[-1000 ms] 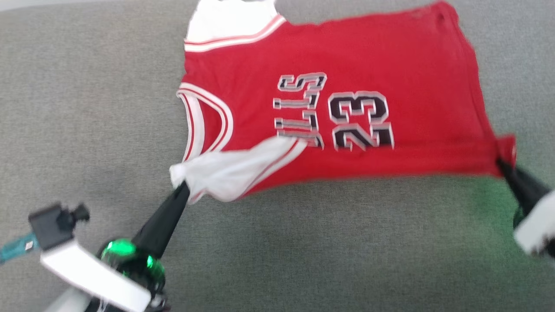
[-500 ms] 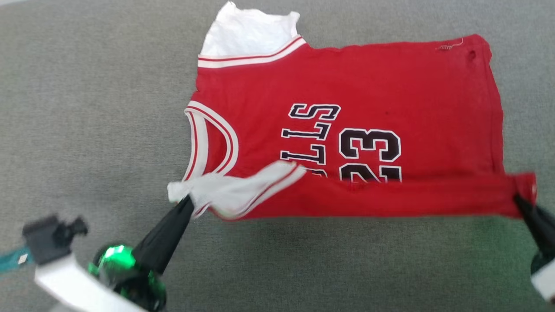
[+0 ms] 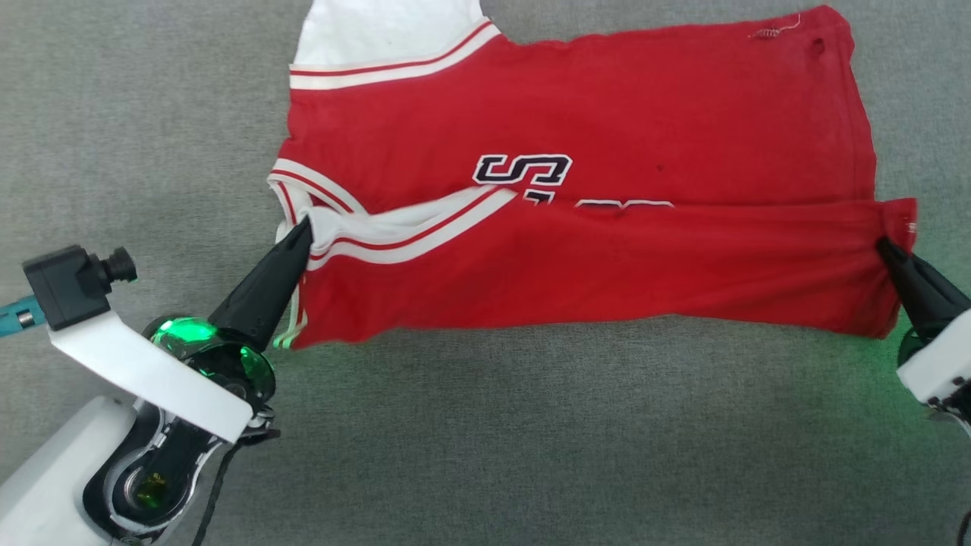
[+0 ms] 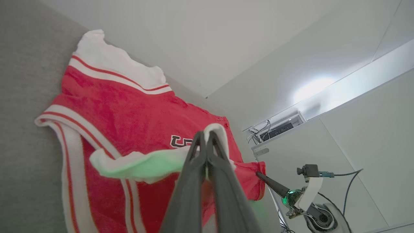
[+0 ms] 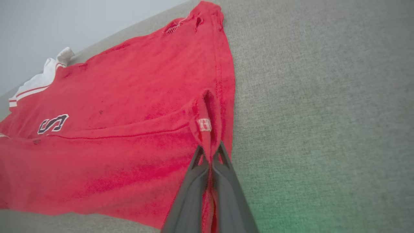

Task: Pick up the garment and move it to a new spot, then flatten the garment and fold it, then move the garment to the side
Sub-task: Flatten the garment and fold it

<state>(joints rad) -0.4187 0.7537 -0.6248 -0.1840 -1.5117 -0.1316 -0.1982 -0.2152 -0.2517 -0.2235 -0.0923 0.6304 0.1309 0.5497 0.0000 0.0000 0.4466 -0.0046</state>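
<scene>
Head view shows the left tool [image 3: 302, 230] pinched tight on the white sleeve edge of the garment [image 3: 607, 114], at its 9 o'clock side. The right tool [image 3: 884, 246] is clamped on the red hem corner at 3 o'clock. The 6 o'clock half is doubled over the lettering [image 3: 523, 168]. The garment lies spread on the grey worktop [image 3: 531, 425].

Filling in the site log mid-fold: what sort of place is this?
Probably a lab or test room: a grey woven fabric worktop under the red-and-white T-shirt, bare white wall panels, and a wall ledge holding a black box with loose cables.
</scene>
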